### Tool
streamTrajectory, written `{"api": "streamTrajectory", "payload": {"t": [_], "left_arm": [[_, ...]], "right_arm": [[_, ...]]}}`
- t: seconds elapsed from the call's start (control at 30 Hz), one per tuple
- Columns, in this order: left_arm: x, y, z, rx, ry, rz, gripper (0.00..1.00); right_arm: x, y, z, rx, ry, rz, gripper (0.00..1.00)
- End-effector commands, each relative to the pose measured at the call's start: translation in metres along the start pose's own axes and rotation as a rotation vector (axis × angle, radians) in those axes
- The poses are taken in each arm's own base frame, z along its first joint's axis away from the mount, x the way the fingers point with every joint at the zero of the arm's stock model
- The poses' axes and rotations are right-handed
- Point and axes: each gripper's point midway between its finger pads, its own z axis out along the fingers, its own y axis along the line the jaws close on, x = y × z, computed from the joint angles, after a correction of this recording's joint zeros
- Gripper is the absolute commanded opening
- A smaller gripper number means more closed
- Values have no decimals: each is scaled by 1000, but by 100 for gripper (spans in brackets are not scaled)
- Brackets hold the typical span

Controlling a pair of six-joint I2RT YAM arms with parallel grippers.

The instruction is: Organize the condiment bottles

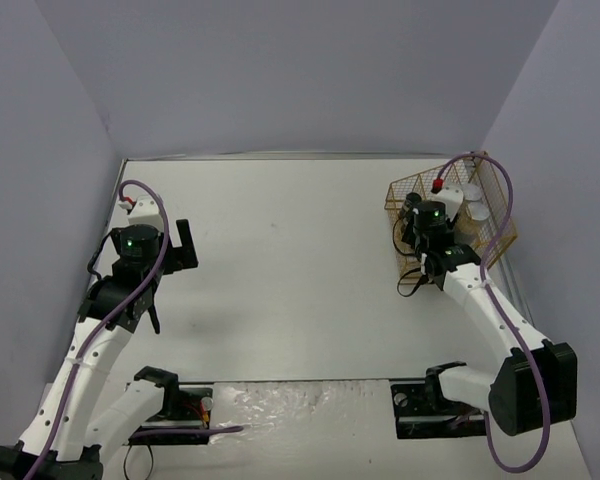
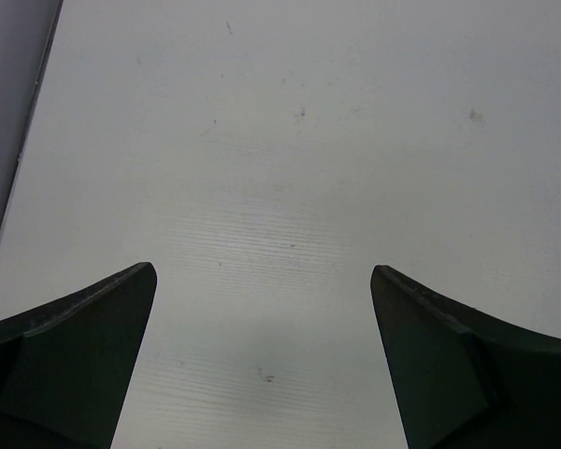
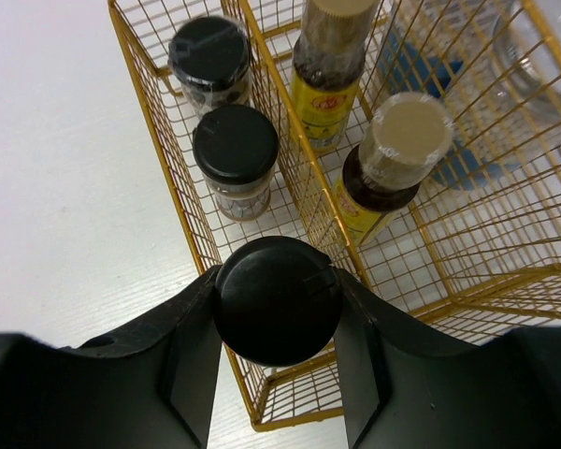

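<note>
My right gripper (image 3: 277,299) is shut on a short dark black-capped jar (image 3: 277,301) and holds it over the near end of the left compartment of a gold wire basket (image 3: 182,201). Two more black-capped jars (image 3: 235,154) (image 3: 209,56) stand in that compartment. Two slim yellow-labelled bottles (image 3: 393,154) (image 3: 329,65) stand in the middle compartment. Clear jars with blue labels (image 3: 430,103) lie behind the mesh on the right. In the top view the right gripper (image 1: 427,232) hangs over the basket (image 1: 500,215). My left gripper (image 2: 262,281) is open and empty over bare table, at the left in the top view (image 1: 180,245).
The basket stands at the table's far right, close to the right wall (image 1: 555,150). The left wall (image 1: 40,180) runs close beside the left arm. Purple cables (image 1: 495,240) loop over both arms.
</note>
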Motion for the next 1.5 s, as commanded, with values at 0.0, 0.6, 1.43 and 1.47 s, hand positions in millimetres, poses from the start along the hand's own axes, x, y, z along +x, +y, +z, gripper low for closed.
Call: {"api": "streamTrajectory", "payload": {"t": [0.0, 0.6, 1.43, 1.47], "left_arm": [[-23, -5, -4, 17, -67, -35, 97], [-23, -5, -4, 18, -67, -35, 97], [-39, -10, -3, 39, -94, -13, 97], [-41, -10, -4, 40, -102, -12, 97]], "right_arm": [[-10, 9, 13, -21, -65, 60, 16], [0, 11, 17, -34, -46, 68, 69], [-127, -52, -213, -252, -558, 51, 100], [-124, -59, -221, -247, -577, 46, 100]]}}
